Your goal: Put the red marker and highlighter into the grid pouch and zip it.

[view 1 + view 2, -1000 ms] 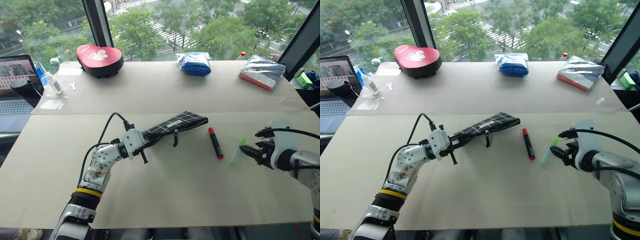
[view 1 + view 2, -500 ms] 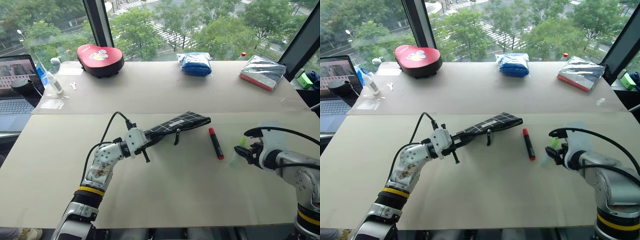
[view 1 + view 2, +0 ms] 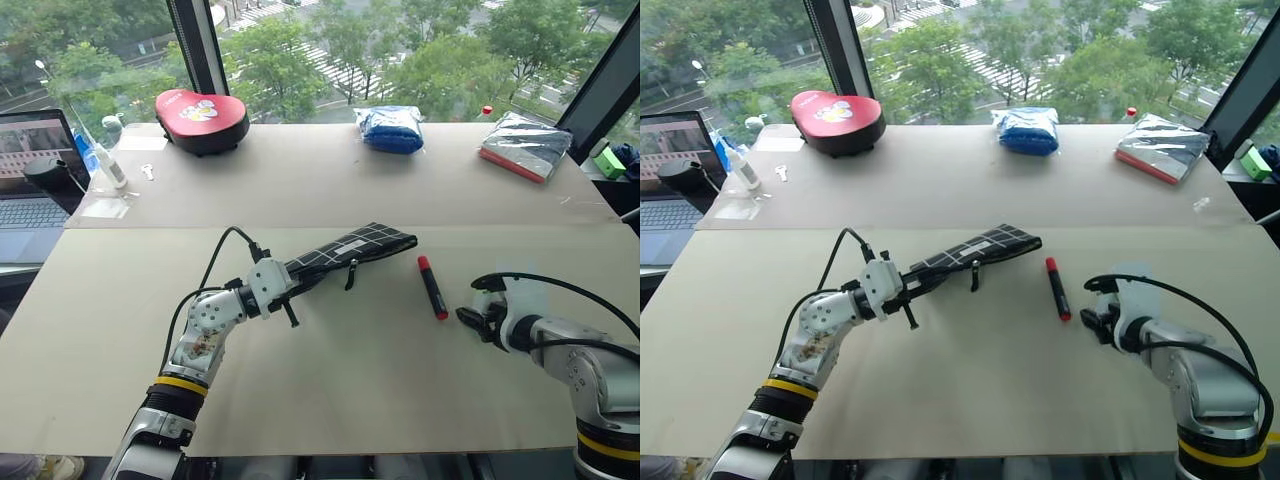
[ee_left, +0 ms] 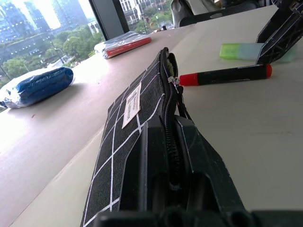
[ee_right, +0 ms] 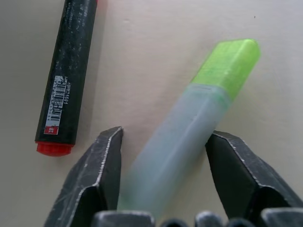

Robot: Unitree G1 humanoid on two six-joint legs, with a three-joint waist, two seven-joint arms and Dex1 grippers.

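Note:
The grid pouch, black with white lines, juts out level above the table, and my left gripper is shut on its near end along the zipper edge. To the right of the pouch's tip, the red marker lies on the table. Beside the marker rests the pale green highlighter. My right gripper is down at the table and open, one finger on each side of the highlighter's barrel. One finger touches the barrel, and a small gap remains at the other. The lime cap points away from that gripper.
Along the far edge of the table stand a red heart-shaped case, a blue bundle and a silver packet. A laptop and a small bottle are at the far left.
My right gripper has dropped to the table and shifted left over the highlighter, and its fingers have narrowed around the barrel. The left arm and the pouch have stayed still.

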